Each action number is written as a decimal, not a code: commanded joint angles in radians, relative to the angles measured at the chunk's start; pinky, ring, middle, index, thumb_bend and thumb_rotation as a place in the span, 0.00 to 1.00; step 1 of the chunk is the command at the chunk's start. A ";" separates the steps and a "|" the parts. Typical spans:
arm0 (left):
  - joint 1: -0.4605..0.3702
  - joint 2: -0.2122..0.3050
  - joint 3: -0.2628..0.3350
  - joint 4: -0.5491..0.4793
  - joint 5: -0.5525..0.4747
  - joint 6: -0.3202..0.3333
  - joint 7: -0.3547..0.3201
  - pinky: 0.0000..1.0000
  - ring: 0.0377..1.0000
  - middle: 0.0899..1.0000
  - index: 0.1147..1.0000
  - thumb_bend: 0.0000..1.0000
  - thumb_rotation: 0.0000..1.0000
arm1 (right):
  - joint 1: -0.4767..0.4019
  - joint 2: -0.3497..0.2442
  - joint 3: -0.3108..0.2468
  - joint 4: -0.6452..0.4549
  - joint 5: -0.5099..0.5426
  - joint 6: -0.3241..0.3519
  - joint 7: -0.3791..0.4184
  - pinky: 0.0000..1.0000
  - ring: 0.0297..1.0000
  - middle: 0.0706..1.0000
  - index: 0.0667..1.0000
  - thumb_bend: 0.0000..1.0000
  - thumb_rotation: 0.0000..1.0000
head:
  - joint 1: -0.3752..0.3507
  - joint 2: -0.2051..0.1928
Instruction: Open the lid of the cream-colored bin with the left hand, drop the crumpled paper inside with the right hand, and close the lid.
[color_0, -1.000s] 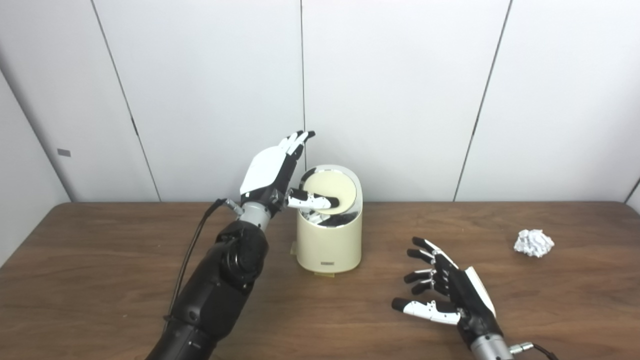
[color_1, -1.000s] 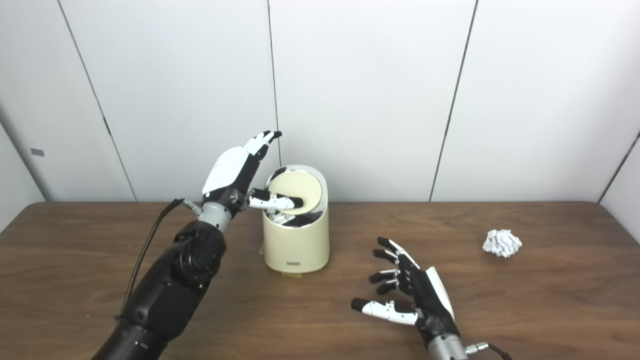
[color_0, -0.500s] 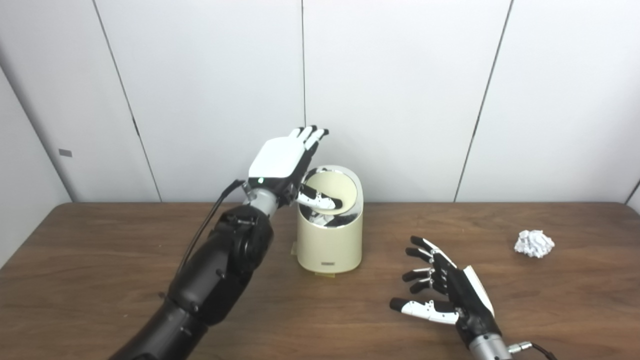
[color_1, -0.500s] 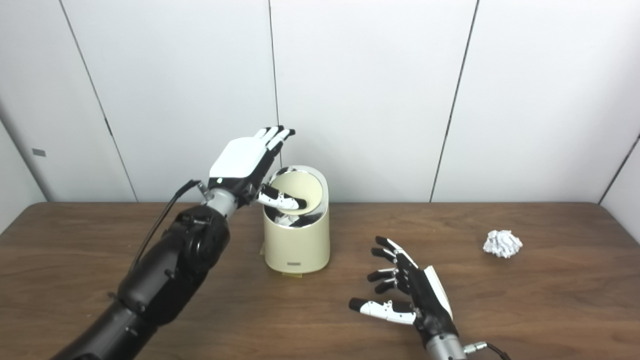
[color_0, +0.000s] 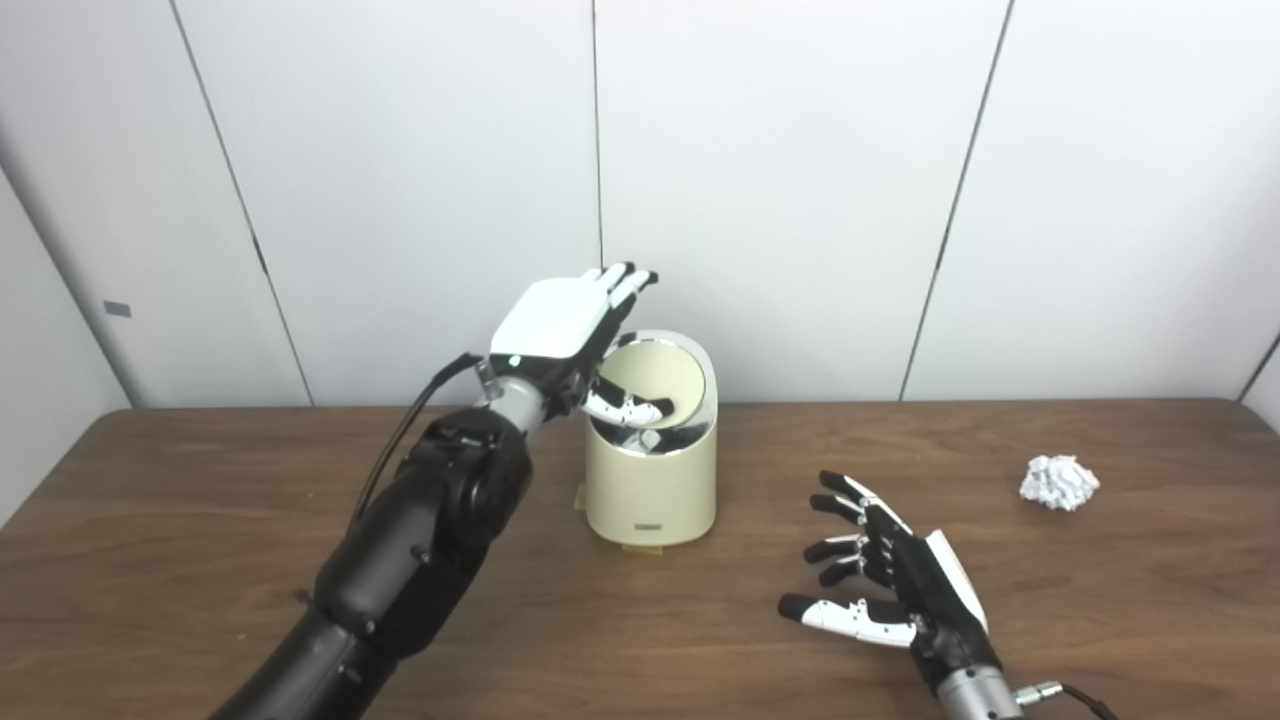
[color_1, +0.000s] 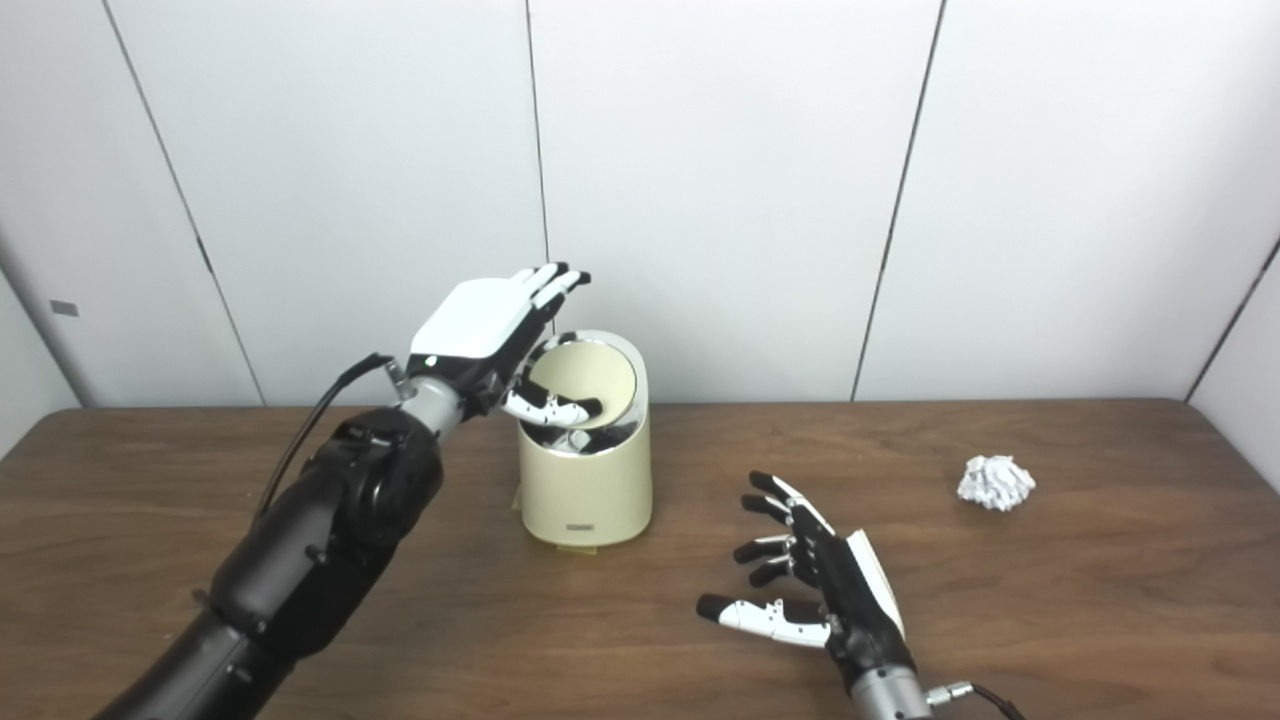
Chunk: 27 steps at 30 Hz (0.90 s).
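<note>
Your left hand (color_0: 556, 325) hovers palm-down over the cream-colored bin (color_0: 651, 470), fingers extended and gripping nothing, thumb pressing down on the tilted-open lid (color_0: 662, 380). Your right hand (color_0: 893, 588), fingers spread and empty, waits above the table (color_0: 180, 560). The crumpled paper (color_0: 1059, 482) lies at the bin's 3 o'clock, well apart.

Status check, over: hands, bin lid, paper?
Left hand at the tilted-open lid, thumb on it. Right hand open, empty, low over the table. Crumpled paper on the table, far right. Nothing between.
</note>
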 joint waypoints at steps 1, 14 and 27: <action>-0.043 0.002 0.045 -0.045 -0.018 -0.024 0.074 0.76 0.93 0.98 0.96 0.86 0.17 | -0.038 0.000 -0.005 -0.031 0.003 -0.028 -0.011 0.50 0.61 0.82 0.86 0.81 0.24 | 0.000 0.001; 0.057 -0.064 0.255 -0.121 -0.288 -0.129 0.213 0.72 0.87 0.90 0.92 0.79 0.14 | -0.029 0.000 -0.010 -0.046 0.011 -0.008 -0.007 0.53 0.61 0.83 0.86 0.77 0.20 | 0.005 0.010; 0.329 -0.104 0.331 -0.274 -0.508 -0.125 0.161 0.66 0.78 0.82 0.85 0.99 0.34 | -0.030 -0.003 -0.017 -0.043 0.009 -0.014 -0.011 0.49 0.60 0.82 0.86 0.77 0.22 | 0.010 0.014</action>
